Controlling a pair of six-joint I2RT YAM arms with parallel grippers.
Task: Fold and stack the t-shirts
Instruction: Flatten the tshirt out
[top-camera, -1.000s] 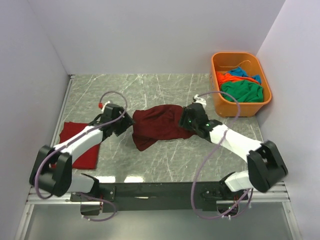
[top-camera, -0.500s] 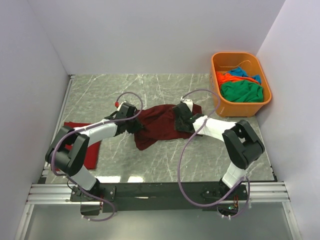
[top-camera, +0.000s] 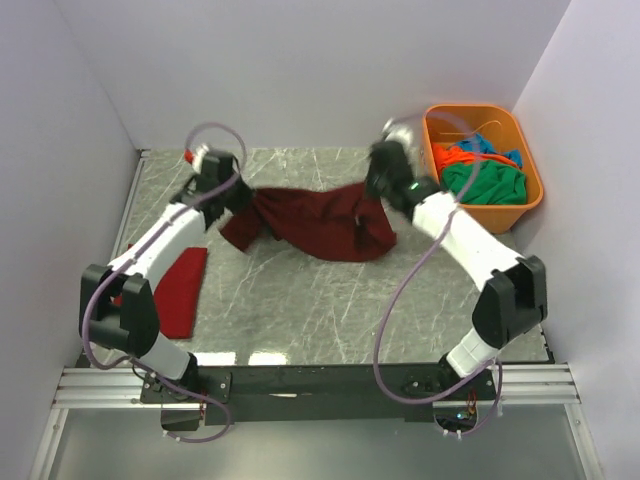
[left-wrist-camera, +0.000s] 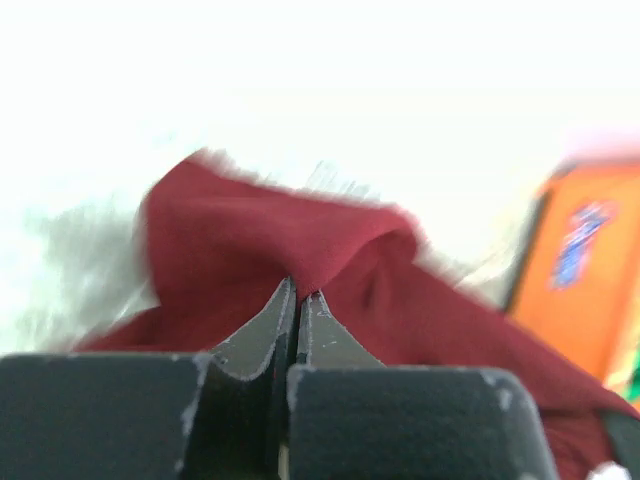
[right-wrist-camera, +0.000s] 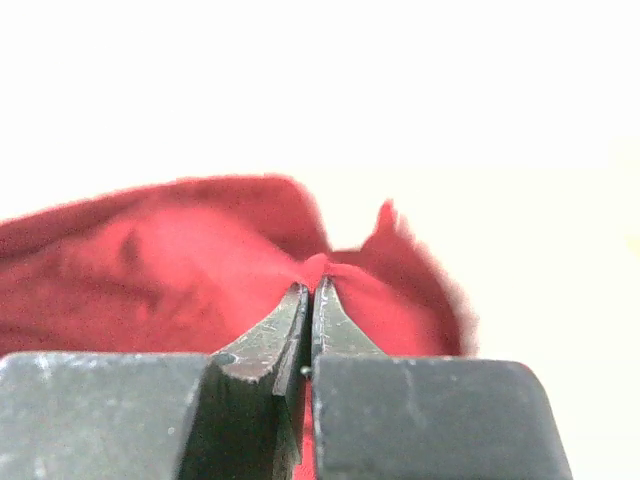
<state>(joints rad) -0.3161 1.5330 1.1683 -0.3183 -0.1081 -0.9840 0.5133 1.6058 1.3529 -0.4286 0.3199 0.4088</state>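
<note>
A dark maroon t-shirt (top-camera: 315, 220) hangs stretched between my two grippers above the back half of the table, its lower edge drooping toward the marble. My left gripper (top-camera: 243, 197) is shut on the shirt's left end, and cloth (left-wrist-camera: 260, 230) bunches at its closed tips (left-wrist-camera: 297, 285). My right gripper (top-camera: 375, 190) is shut on the right end, with a pinch of the cloth (right-wrist-camera: 200, 260) at its tips (right-wrist-camera: 312, 282). A bright red t-shirt (top-camera: 180, 290) lies folded flat at the table's left edge. More t-shirts, green (top-camera: 485, 183), orange (top-camera: 455, 157) and blue (top-camera: 490, 145), lie in the tub.
The rigid orange tub (top-camera: 530, 195) stands at the back right corner, just right of my right gripper, and shows blurred in the left wrist view (left-wrist-camera: 580, 260). White walls close in the table on the left, back and right.
Both grippers have shut on the maroon shirt's ends. They have raised it off the table, carried it toward the back wall and spread it wider. The red shirt has not moved.
</note>
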